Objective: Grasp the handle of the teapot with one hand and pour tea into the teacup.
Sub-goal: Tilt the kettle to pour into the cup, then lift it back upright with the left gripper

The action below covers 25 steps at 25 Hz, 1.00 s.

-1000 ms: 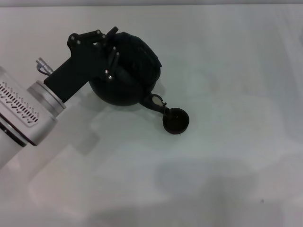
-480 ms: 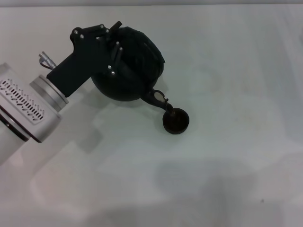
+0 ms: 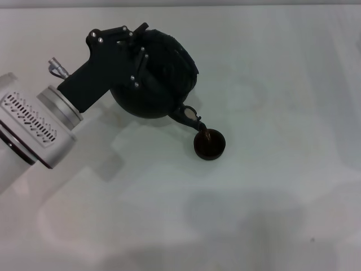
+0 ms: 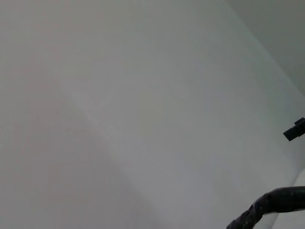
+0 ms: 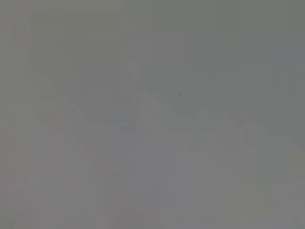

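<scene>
Left arm enters from left edge of head view, left gripper (image 3: pixel 137 59) clamped on the handle (image 4: pixel 267 206) atop the teapot (image 3: pixel 161 79), upper centre-left. Teapot tilted, spout over the teacup (image 3: pixel 209 143) at centre, tea stream reaching it. White table (image 3: pixel 271 197). Handle mostly hidden; right arm out of sight.

Your left gripper (image 3: pixel 137 56) reaches from eight o'clock toward two o'clock, fingers clamped closed; the right arm stays unseen.
</scene>
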Each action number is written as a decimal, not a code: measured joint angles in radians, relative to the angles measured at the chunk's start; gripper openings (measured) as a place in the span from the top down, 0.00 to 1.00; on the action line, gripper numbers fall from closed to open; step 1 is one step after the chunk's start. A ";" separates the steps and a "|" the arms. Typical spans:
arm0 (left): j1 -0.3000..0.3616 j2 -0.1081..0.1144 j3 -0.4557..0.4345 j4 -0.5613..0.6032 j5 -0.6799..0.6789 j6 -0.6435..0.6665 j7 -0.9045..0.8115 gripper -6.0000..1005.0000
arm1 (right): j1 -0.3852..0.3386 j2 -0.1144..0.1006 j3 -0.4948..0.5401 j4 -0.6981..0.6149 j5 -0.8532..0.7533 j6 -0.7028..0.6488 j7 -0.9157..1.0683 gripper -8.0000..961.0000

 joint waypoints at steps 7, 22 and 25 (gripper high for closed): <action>0.000 -0.001 0.001 0.003 0.000 0.000 0.001 0.89 | 0.002 0.000 0.000 0.000 0.000 0.000 0.000 0.18; 0.044 -0.003 -0.008 0.018 -0.039 -0.026 -0.238 0.89 | -0.003 0.000 -0.007 0.002 -0.003 0.000 0.000 0.18; 0.061 -0.004 -0.008 0.029 -0.068 -0.026 -0.275 0.89 | -0.003 0.000 -0.008 0.004 -0.003 0.000 0.000 0.18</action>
